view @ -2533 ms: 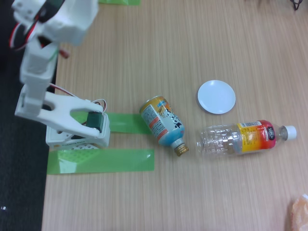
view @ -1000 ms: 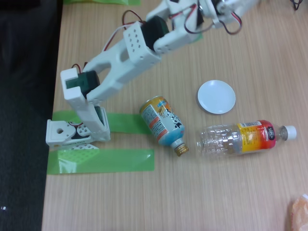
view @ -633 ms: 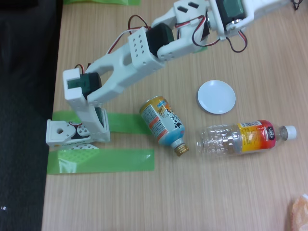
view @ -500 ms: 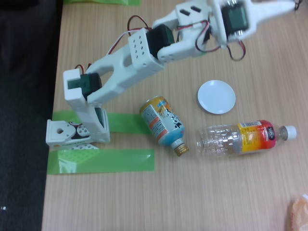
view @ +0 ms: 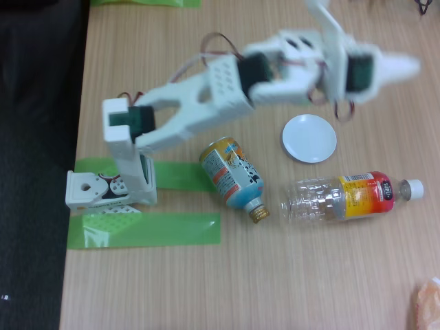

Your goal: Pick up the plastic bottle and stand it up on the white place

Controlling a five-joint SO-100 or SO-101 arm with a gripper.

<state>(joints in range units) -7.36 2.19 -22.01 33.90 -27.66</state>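
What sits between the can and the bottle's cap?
In the fixed view, the bottle's own clear body and label; between can and bottle base, bare table.

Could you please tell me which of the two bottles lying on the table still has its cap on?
The clear ribbed plastic bottle with the orange-red label has its white screw cap; the shorter blue-and-orange printed metal bottle has its gold screw cap on too.

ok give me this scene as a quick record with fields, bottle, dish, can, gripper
bottle: plastic bottle lying on its side, cap toward the right of the fixed view
dish: white dish bare, just above the bottle, apart from it
can: printed can on its side, left of the bottle
gripper: gripper blurred, above the dish, holding nothing; open or shut unclear
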